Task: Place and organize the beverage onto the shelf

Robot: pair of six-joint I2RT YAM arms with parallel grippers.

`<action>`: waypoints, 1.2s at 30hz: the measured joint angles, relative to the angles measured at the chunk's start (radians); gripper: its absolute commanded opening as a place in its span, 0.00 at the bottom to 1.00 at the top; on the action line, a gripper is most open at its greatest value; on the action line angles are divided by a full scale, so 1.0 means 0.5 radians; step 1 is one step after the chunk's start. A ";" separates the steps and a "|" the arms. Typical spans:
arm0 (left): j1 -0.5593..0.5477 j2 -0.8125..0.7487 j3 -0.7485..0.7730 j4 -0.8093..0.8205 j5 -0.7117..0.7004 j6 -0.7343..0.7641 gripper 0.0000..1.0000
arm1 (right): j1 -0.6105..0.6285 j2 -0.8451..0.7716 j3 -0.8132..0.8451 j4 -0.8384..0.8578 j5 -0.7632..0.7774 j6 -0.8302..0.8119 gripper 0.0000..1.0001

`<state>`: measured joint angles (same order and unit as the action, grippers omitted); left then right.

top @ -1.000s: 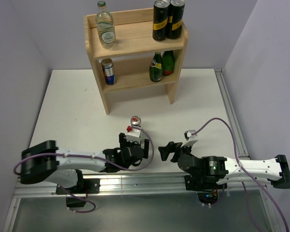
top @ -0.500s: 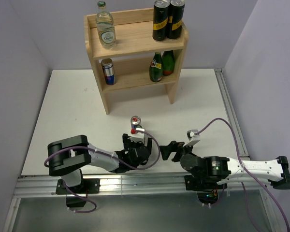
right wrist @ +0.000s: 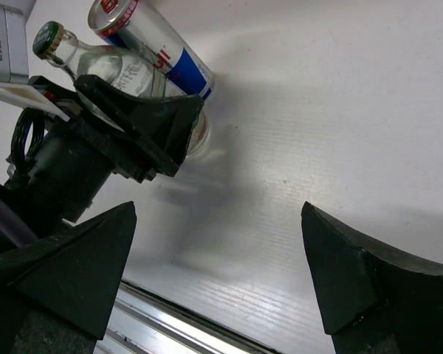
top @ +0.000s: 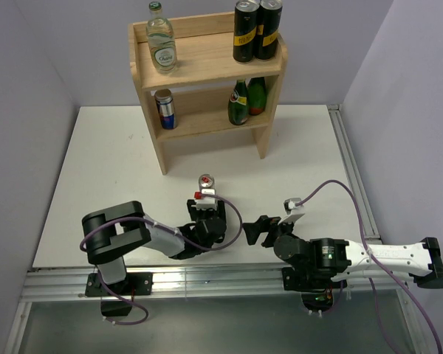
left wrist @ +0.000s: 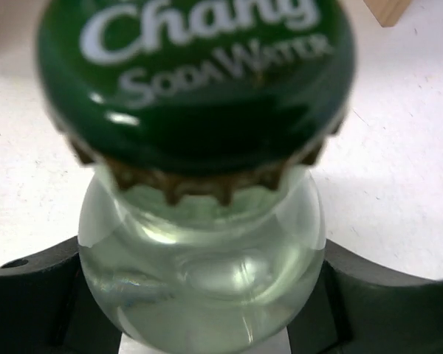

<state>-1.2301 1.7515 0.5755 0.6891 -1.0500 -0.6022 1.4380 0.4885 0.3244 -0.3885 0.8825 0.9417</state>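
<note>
Jaws of left gripper [right wrist: 156,110] around clear bottle [left wrist: 203,276]

Clear bottle [left wrist: 203,284] fills frame, green cap [left wrist: 196,81] reading "Chang Soda Water" at 12. Black fingers [left wrist: 29,302] of left pincer [left wrist: 203,310] hug glass at 8 & 4. White surface [left wrist: 399,162] behind; wood corner [left wrist: 390,9] at 1.

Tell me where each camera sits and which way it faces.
Top external: above and behind the bases, looking down on the table, shelf, left arm and right arm.
Left wrist: on the left arm, tight on the clear bottle between the left fingers.
Right wrist: low over the table, facing the left fingers; open right fingers fill its lower corners.
Shared: both wrist views show the clear bottle.
</note>
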 measured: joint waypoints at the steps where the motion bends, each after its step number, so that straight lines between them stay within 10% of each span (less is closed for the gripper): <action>1: 0.010 0.004 0.000 0.009 -0.001 -0.001 0.07 | 0.000 0.001 0.000 0.000 0.000 -0.001 1.00; 6: 0.026 -0.024 0.020 -0.109 -0.012 -0.058 0.00 | 0.000 0.025 0.000 0.000 0.001 0.000 1.00; 19: -0.049 -0.624 0.921 -1.994 0.157 -0.206 0.00 | 0.000 -0.007 0.000 -0.001 0.001 0.000 1.00; 36: 0.591 -0.301 2.920 -2.366 0.406 0.885 0.00 | 0.000 -0.027 -0.004 0.005 0.024 -0.014 1.00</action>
<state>-0.9348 1.6009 2.0354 -0.4938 -0.8471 -0.1596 1.4380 0.4751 0.3225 -0.3862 0.8944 0.9344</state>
